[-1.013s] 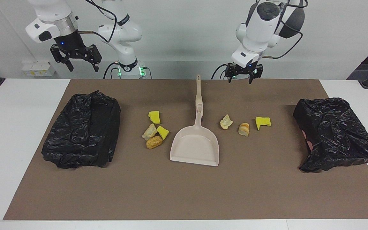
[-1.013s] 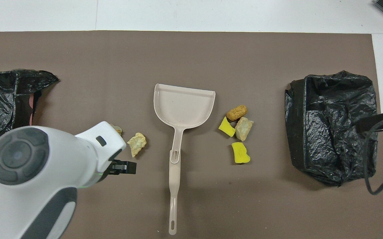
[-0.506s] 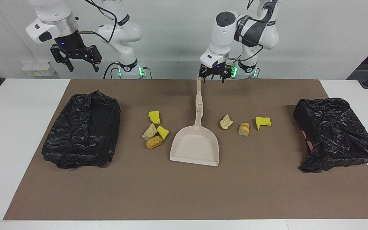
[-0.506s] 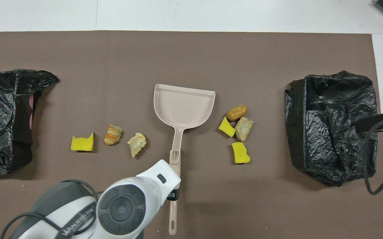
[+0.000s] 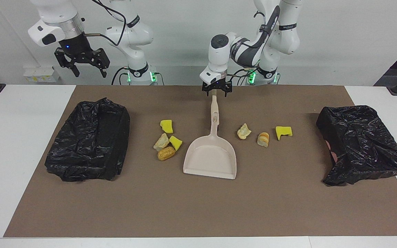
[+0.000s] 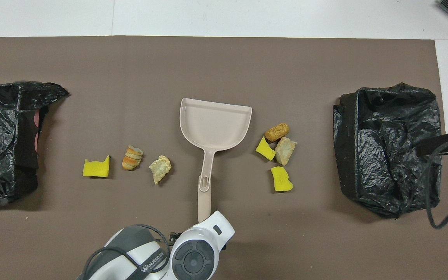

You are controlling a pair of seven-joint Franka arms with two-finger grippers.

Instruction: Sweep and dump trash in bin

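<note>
Beige dustpan [image 5: 210, 156] handle end under wide left claw [image 5: 216, 90], right claw [image 5: 83, 65] wide above bin bag [image 5: 90, 139].

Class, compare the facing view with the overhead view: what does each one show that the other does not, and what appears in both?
Only the facing view shows in full the open left gripper over the dustpan handle's end, and the right gripper, waiting open above the table. Only the overhead view shows the liner's hollow in the bin at the right arm's end. Both show dustpan, seven trash scraps and two black-bagged bins.
</note>
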